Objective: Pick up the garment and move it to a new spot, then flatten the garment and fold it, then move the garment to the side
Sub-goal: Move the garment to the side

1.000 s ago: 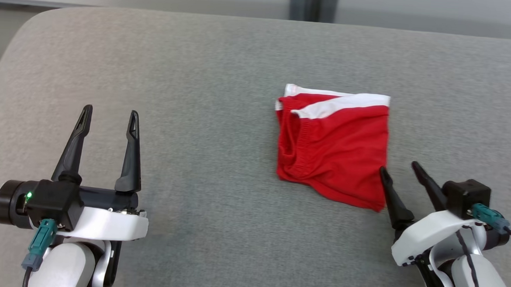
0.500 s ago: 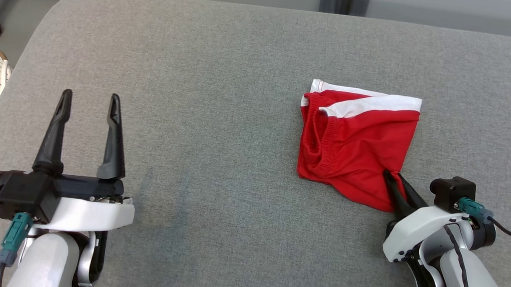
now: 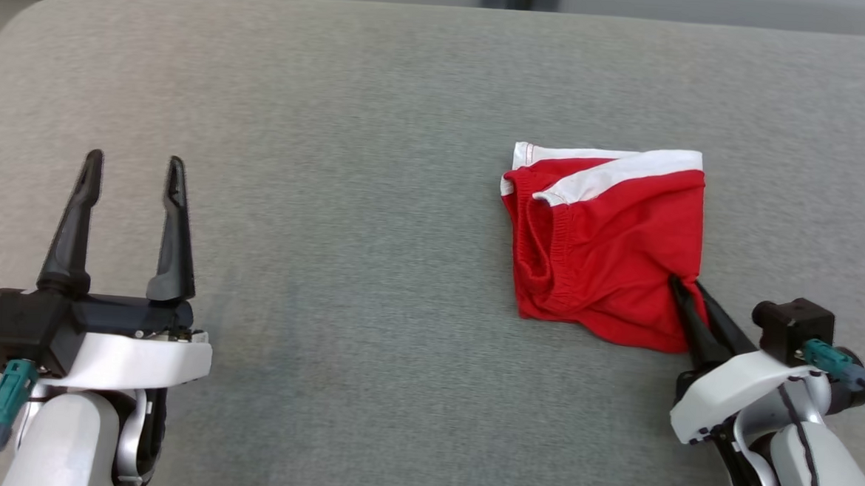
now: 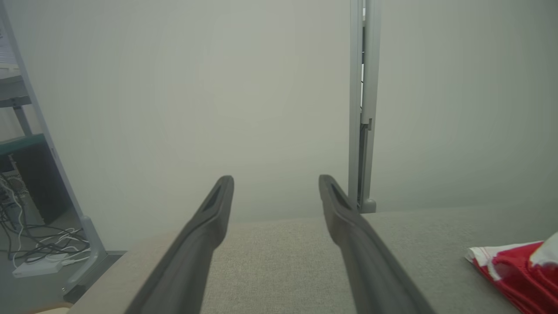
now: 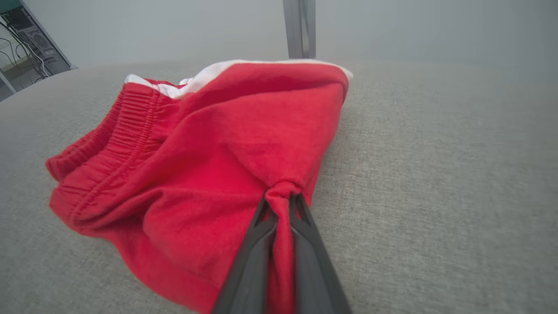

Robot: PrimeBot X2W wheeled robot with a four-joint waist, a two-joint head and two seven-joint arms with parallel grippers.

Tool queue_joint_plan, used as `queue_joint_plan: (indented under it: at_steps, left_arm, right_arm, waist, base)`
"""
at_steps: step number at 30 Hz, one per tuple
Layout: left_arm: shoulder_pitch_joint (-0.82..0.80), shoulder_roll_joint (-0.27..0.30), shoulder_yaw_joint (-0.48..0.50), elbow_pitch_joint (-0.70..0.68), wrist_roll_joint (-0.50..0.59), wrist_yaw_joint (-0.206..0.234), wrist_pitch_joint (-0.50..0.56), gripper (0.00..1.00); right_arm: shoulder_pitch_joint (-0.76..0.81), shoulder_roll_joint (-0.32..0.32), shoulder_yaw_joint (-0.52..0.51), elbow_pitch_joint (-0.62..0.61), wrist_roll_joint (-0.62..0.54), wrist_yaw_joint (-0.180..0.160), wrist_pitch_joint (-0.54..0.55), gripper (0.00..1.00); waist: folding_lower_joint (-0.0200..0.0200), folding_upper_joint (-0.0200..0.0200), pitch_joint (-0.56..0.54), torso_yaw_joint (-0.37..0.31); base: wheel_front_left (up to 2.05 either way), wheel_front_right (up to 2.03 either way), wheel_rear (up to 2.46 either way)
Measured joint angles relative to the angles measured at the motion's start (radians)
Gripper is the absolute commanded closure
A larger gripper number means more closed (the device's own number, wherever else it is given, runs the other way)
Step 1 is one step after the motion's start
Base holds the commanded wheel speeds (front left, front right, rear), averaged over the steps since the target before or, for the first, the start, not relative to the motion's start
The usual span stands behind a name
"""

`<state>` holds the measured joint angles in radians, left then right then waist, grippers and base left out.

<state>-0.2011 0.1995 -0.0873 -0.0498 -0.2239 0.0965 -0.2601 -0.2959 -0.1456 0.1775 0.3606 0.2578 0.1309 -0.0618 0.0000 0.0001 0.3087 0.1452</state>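
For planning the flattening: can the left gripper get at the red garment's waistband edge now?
Probably yes: the open left gripper has only bare grey surface between it and the garment; the right gripper pinches the other side.

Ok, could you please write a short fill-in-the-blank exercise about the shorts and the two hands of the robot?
1. The right hand is shut on a pinch of the ____ shorts.
2. The left hand stands ____, with nothing between its fingers.
3. The shorts lie on a ____ fabric surface.
4. The trim along the far edge of the shorts is ____.

Missing words: red; open; grey; white.
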Motion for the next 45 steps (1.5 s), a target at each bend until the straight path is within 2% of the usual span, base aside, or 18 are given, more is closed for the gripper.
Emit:
queue_joint_plan:
  at_steps: [7, 18, 23, 31, 35, 38, 39, 40, 41, 45]
  left_arm:
    - [-0.01, -0.013, 0.044, 0.016, 0.017, -0.017, 0.0, 0.0]
    - [-0.044, -0.012, 0.088, 0.023, 0.054, -0.034, 0.0, 0.0]
    - [-0.058, 0.0, 0.089, 0.027, 0.07, -0.043, 0.0, 0.0]
    - [-0.09, 0.003, 0.077, 0.026, 0.086, -0.049, 0.0, 0.0]
    - [-0.093, 0.004, 0.073, 0.029, 0.09, -0.049, 0.0, 0.0]
    - [-0.1, 0.008, 0.079, 0.039, 0.087, -0.052, 0.0, 0.0]
    - [-0.106, 0.007, 0.08, 0.042, 0.086, -0.052, 0.0, 0.0]
    - [-0.112, 0.007, 0.081, 0.044, 0.085, -0.053, 0.0, 0.0]
    - [-0.114, 0.007, 0.082, 0.044, 0.084, -0.053, 0.0, 0.0]
    - [-0.113, 0.004, 0.092, 0.051, 0.081, -0.052, 0.0, 0.0]
  right_arm:
    - [0.019, -0.039, -0.008, -0.078, -0.046, 0.0, -0.008, 1.0]
    - [-0.014, -0.187, -0.063, -0.142, -0.122, 0.0, 0.005, 1.0]
    - [-0.093, -0.255, -0.09, -0.078, -0.111, 0.0, -0.014, 1.0]
    - [-0.175, -0.393, -0.085, 0.055, -0.071, 0.0, -0.027, 1.0]
    - [-0.214, -0.416, -0.051, 0.149, -0.038, 0.0, -0.052, 1.0]
    - [-0.248, -0.408, -0.03, 0.224, -0.016, 0.0, -0.069, 1.0]
    - [-0.256, -0.403, -0.033, 0.25, -0.013, 0.0, -0.08, 0.95]
    - [-0.267, -0.396, -0.038, 0.28, -0.007, 0.0, -0.082, 0.56]
    - [-0.273, -0.39, -0.042, 0.307, -0.004, 0.0, -0.093, 0.0]
    - [-0.288, -0.364, -0.071, 0.387, 0.01, 0.0, -0.127, 0.0]
  waist:
    - [0.0, 0.0, 0.015, -0.104]
    - [0.0, 0.0, 0.051, -0.258]
    - [0.0, 0.0, 0.071, -0.307]
    - [0.0, 0.0, 0.111, -0.326]
    - [0.0, 0.0, 0.118, -0.327]
    - [0.0, 0.0, 0.121, -0.323]
    - [0.0, 0.0, 0.122, -0.322]
    - [0.0, -0.0001, 0.123, -0.32]
    - [0.0, 0.0, 0.123, -0.317]
    - [-0.0001, 0.0, 0.118, -0.308]
  base:
    - [0.0, 0.0, 0.0]
    - [0.0, 0.0, 0.0]
    - [0.0, 0.0, 0.0]
    - [0.0, 0.0, 0.0]
    - [0.0, 0.0, 0.0]
    - [0.0, 0.0, 0.0]
    - [0.0, 0.0, 0.0]
    - [0.0, 0.0, 0.0]
    - [0.0, 0.0, 0.0]
    - [0.0, 0.0, 0.0]
